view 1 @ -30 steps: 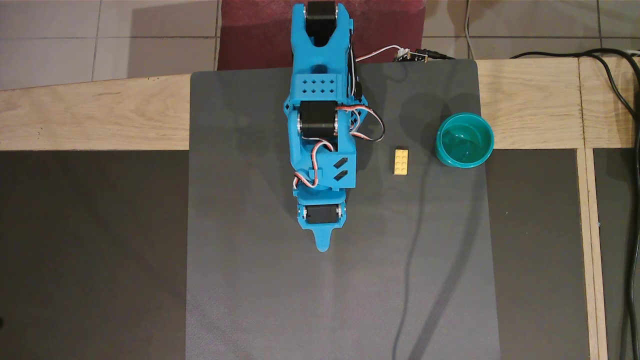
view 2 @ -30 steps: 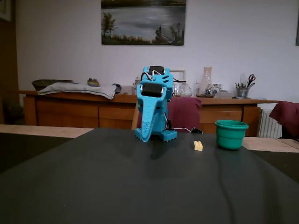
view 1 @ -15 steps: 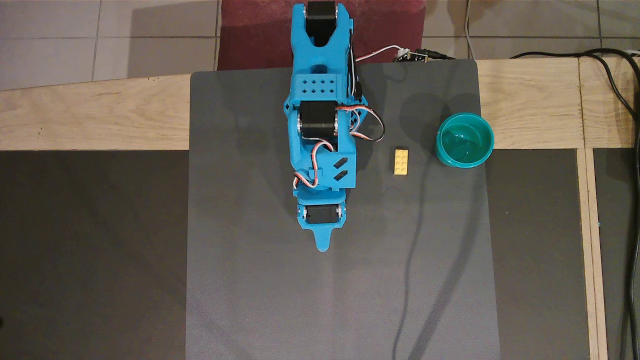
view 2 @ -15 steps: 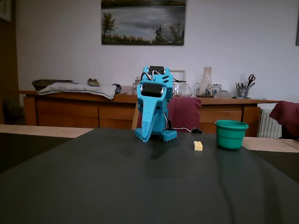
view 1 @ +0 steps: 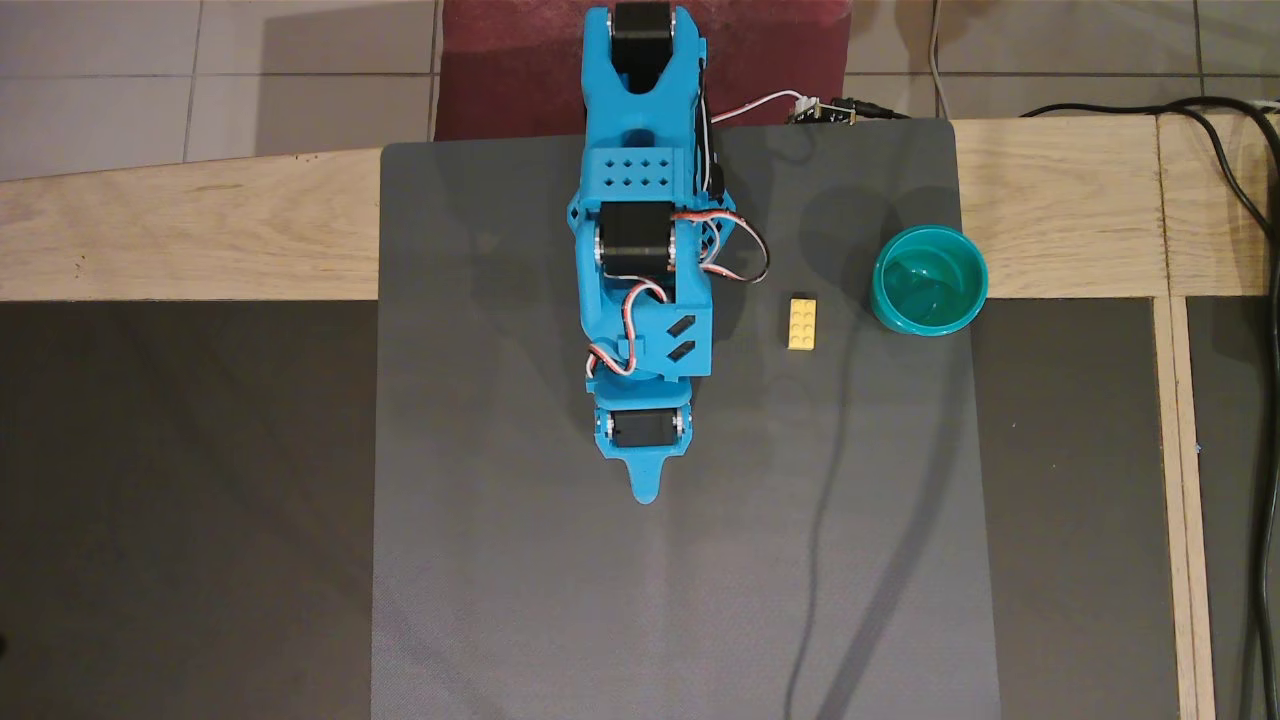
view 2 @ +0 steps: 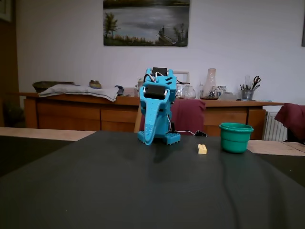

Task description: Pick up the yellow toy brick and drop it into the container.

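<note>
You are working on a dark grey textured mat (view 1: 680, 600) laid over a pale wooden table (view 1: 190, 230), with tiled floor beyond the table's far edge in the overhead view; the fixed view adds what the overhead one cannot, a room with a long wooden sideboard (view 2: 86, 112), a landscape painting (view 2: 146, 22) on the white wall and a dark red chair back (view 2: 188, 116) just behind the arm. Your blue two-finger gripper (view 1: 647, 490) hangs folded, tip pointing down at the mat, and it holds nothing; its fingers look pressed together into one point in the overhead view, though neither view shows the gap plainly. To the gripper's right in the overhead view, and back toward the arm's base, the small yellow studded plastic toy brick (view 1: 802, 323) lies flat on the mat, studs up, apart from everything. Just beyond it, further right, the round teal-green plastic cup (view 1: 929, 279) stands upright straddling the mat's right edge, near the brick but not touching. In front of the gripper and to its left the mat lies bare. Black cables (view 1: 1245, 200) run along the table's right side, well clear of the cup. The fixed view shows the brick (view 2: 202, 149) low beside the cup (view 2: 236, 137), whose inside only the overhead camera shows.
</note>
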